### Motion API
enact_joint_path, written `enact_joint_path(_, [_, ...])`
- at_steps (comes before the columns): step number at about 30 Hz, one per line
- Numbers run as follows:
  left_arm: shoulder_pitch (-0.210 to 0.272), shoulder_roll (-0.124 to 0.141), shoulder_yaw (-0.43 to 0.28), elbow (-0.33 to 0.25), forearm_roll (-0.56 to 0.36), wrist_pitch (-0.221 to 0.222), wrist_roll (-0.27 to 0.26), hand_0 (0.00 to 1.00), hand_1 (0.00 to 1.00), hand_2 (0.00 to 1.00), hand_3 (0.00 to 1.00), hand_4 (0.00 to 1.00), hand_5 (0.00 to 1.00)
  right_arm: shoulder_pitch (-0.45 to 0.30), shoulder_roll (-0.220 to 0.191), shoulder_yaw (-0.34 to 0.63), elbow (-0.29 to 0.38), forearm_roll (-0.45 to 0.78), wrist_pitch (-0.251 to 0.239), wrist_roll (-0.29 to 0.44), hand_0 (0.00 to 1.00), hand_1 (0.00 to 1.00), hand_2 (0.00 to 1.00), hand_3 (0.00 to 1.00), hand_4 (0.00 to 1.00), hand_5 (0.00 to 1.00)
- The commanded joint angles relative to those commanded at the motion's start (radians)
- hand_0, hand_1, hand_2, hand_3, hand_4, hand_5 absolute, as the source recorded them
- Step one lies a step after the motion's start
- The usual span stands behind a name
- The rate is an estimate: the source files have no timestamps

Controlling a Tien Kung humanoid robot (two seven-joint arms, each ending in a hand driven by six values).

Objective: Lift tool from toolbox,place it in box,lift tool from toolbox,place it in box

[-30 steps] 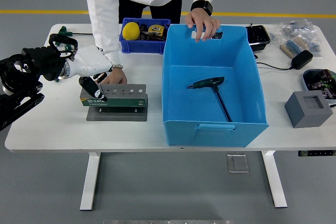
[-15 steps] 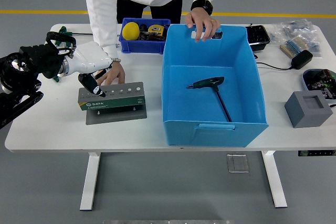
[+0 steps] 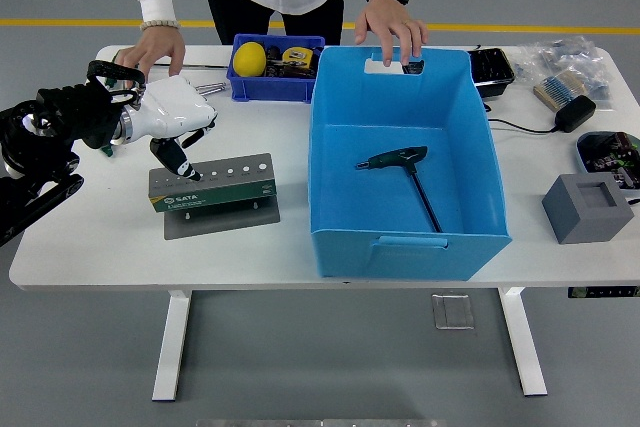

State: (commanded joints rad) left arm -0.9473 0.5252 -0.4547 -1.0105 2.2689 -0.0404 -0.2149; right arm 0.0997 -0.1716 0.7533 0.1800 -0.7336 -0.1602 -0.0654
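The left hand [image 3: 172, 117] hangs over the left end of the green tool holder [image 3: 212, 184], with no tool handle showing in its dark fingers; whether it holds a tool cannot be told. To do this step well, the pull should go straight up along the socket's line so the shaft does not bind and drag the holder with it, and the grip should stay firm before the arm swings right toward the big blue box [image 3: 405, 162]. One T-handle wrench [image 3: 408, 175] already lies on the box floor, so the carried tool is best released low over a bare part of the floor, clear of the tall near wall. The right hand is not in view. A person stands at the far side: one hand [image 3: 395, 29] rests on the box's far rim by its handle cutout, steadying it, and the other hand [image 3: 152, 47] rests on the bench [image 3: 100, 237] near the far left corner, close behind the robot's wrist, so the lift should not sweep backward. The bench is white and smooth; a small blue parts bin [image 3: 275, 65], a grey foam block [image 3: 588, 207] and cables with bagged parts [image 3: 562, 82] crowd the far and right edges. The floor is grey with a yellow line.
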Motion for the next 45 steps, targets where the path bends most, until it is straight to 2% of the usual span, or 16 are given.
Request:
enact_joint_path(1, [0.000, 0.000, -0.001, 0.001, 0.000, 0.007, -0.001, 0.230, 0.117, 0.133, 0.192, 0.998, 0.418, 0.000, 0.000, 0.000, 0.000, 0.000, 0.000, 0.000, 0.609, 0.578, 0.668, 0.651, 0.861, 0.930])
enact_joint_path(6, [0.000, -0.001, -0.004, 0.009, 0.000, 0.055, -0.013, 0.230, 0.117, 0.133, 0.192, 0.998, 0.418, 0.001, 0.000, 0.001, 0.000, -0.002, 0.000, 0.000, 0.609, 0.578, 0.668, 0.651, 0.861, 0.930])
enact_joint_path(7, [0.000, -0.001, -0.005, 0.012, 0.000, 0.075, -0.017, 0.183, 0.070, 0.095, 0.142, 0.958, 0.282, 0.001, 0.000, 0.001, 0.000, -0.002, 0.000, 0.000, 0.609, 0.578, 0.667, 0.650, 0.860, 0.929])
enact_joint_path(12, [0.002, -0.002, -0.009, 0.025, 0.000, 0.151, -0.025, 0.183, 0.070, 0.095, 0.142, 0.958, 0.282, 0.001, -0.001, 0.002, 0.000, -0.002, 0.000, 0.001, 0.609, 0.578, 0.667, 0.650, 0.860, 0.929])
enact_joint_path(13, [0.002, -0.002, -0.009, 0.026, 0.000, 0.161, -0.027, 0.143, 0.037, 0.072, 0.116, 0.919, 0.290, 0.001, -0.001, 0.002, 0.000, -0.002, 0.000, 0.001, 0.608, 0.578, 0.667, 0.650, 0.860, 0.929])
enact_joint_path(15, [0.002, -0.002, -0.010, 0.031, 0.000, 0.186, -0.032, 0.143, 0.037, 0.072, 0.116, 0.919, 0.290, 0.001, 0.000, 0.001, 0.000, -0.001, -0.001, 0.001, 0.608, 0.578, 0.667, 0.650, 0.860, 0.929])
enact_joint_path(18, [0.002, -0.003, -0.010, 0.036, 0.000, 0.214, -0.038, 0.143, 0.037, 0.072, 0.116, 0.919, 0.290, 0.000, 0.000, 0.001, 0.000, -0.001, -0.001, 0.001, 0.608, 0.578, 0.667, 0.650, 0.860, 0.929])
enact_joint_path(19, [0.002, -0.003, -0.010, 0.037, 0.000, 0.224, -0.040, 0.108, 0.002, 0.043, 0.106, 0.898, 0.343, -0.001, 0.000, 0.002, 0.000, -0.002, -0.001, 0.001, 0.608, 0.578, 0.667, 0.651, 0.861, 0.929])
enact_joint_path(23, [0.001, -0.003, -0.009, 0.040, 0.000, 0.254, -0.046, 0.108, 0.002, 0.043, 0.106, 0.898, 0.343, -0.002, 0.000, 0.002, 0.000, -0.004, -0.001, 0.000, 0.608, 0.578, 0.667, 0.651, 0.861, 0.929])
enact_joint_path(25, [0.000, -0.003, -0.009, 0.041, 0.000, 0.262, -0.047, 0.089, 0.002, 0.022, 0.099, 0.891, 0.374, -0.003, 0.000, 0.002, 0.000, -0.005, -0.001, -0.001, 0.606, 0.578, 0.666, 0.649, 0.861, 0.928])
enact_joint_path(33, [-0.013, -0.001, -0.007, 0.044, 0.000, 0.272, -0.056, 0.082, 0.002, 0.017, 0.097, 0.882, 0.396, -0.006, 0.001, 0.007, 0.000, -0.013, -0.001, -0.003, 0.608, 0.577, 0.667, 0.650, 0.861, 0.927])
enact_joint_path(45, [-0.072, 0.023, 0.022, 0.022, 0.000, 0.235, -0.047, 0.070, 0.002, 0.012, 0.098, 0.875, 0.420, -0.008, 0.000, 0.020, 0.000, -0.023, -0.003, -0.004, 0.609, 0.576, 0.665, 0.648, 0.861, 0.926])
